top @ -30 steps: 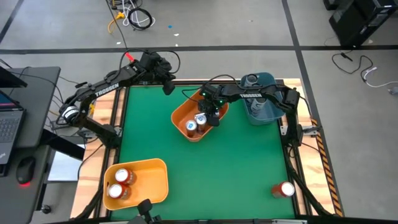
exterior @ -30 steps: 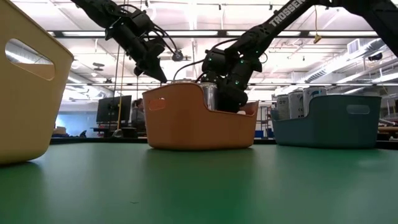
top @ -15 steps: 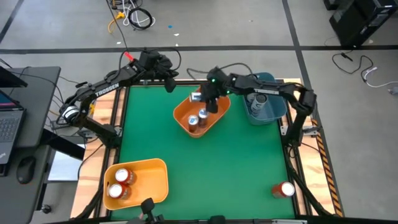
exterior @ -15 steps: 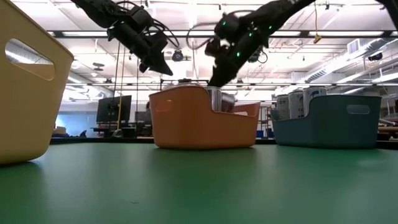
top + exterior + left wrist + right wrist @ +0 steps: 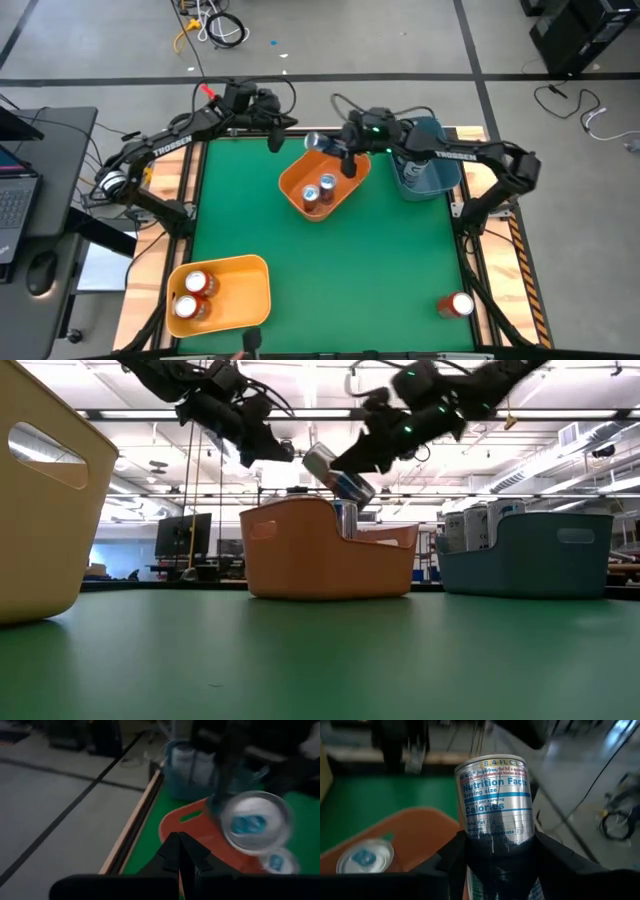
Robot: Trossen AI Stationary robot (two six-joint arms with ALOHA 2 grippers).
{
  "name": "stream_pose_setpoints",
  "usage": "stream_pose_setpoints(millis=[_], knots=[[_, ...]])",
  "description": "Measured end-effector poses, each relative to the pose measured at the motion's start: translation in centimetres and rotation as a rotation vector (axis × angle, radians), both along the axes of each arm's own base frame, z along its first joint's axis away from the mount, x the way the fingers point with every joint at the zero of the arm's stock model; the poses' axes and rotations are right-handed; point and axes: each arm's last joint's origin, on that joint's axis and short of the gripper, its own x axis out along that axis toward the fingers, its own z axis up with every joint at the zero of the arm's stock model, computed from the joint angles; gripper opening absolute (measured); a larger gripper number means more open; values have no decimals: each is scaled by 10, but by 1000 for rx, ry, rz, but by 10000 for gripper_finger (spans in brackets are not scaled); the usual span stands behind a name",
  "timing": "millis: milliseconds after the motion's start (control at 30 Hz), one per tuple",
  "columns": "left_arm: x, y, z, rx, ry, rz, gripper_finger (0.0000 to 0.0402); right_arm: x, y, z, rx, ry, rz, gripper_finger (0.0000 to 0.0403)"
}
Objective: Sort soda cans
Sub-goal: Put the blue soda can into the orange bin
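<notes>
My right gripper (image 5: pixel 335 150) is shut on a white-and-light-blue soda can (image 5: pixel 313 141), held in the air over the far rim of the orange bin (image 5: pixel 345 190). In the low view the can (image 5: pixel 338 475) is tilted, its silvery top toward the upper left. Two more silvery-topped cans (image 5: pixel 318 190) stand in the orange bin. My left gripper (image 5: pixel 276 135) hovers, shut, over the table's far edge just left of the held can. In its wrist view the fingers (image 5: pixel 180 857) meet and the can's top (image 5: pixel 252 822) faces them. My right gripper pinches the can's lower body (image 5: pixel 495 845) between its two fingers (image 5: pixel 455 860), one on each side. The rest of the can sticks out beyond the fingertips. The fingers come from the table's right, slanting. The can is lifted clear and tilted, top toward my left gripper.
A blue bin (image 5: pixel 432 178) with cans in it stands at the far right. A yellow bin (image 5: pixel 245 290) at the near left holds two red-orange cans (image 5: pixel 192 295). One red-orange can (image 5: pixel 457 304) stands on the table near the near-right corner. The green middle is open.
My right gripper has risen out of the orange bin with the white-and-light-blue can and swung toward the far left. The can, upright in the bin before, is now lifted clear and tipped. Two cans stay in the bin.
</notes>
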Motion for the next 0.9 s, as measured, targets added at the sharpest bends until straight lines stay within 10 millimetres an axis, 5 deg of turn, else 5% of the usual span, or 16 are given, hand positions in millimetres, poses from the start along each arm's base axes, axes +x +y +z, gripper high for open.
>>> stream_pose_setpoints(millis=[300,600,900], knots=[[32,-27,-11,-14,5,-189,0,-36,28,-50,6,-389,3,180],[77,-44,-48,10,65,-231,0,-36,41,-88,29,-377,-65,180],[91,-43,-66,4,90,-214,0,-34,40,-95,81,-365,-64,234]])
